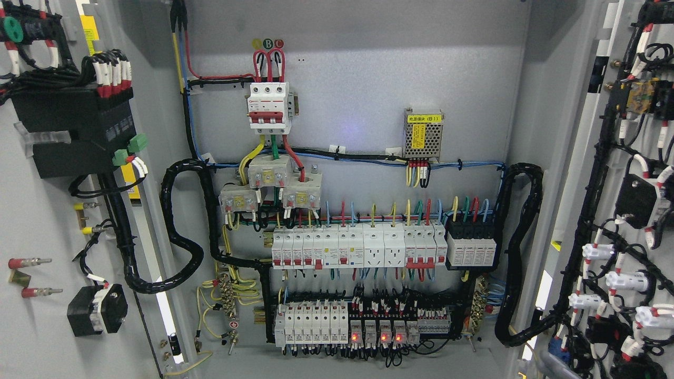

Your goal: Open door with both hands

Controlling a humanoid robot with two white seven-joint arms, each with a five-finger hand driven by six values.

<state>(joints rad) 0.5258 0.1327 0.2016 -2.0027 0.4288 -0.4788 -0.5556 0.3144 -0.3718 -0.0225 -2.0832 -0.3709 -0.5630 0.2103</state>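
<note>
Both doors, the left door [47,200] and the right door [621,173], stand wide open, so the breaker panel [358,252] is fully exposed. My hands are out of view; I cannot tell their state.

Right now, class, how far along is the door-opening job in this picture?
Done, it seems: the left door and right door both stand swung wide, inner wiring facing us, and the cabinet's back panel with its breakers is fully exposed. In hand: nothing, since neither robot hand is in view. Left: apparently nothing, unless the doors should swing wider.
</note>
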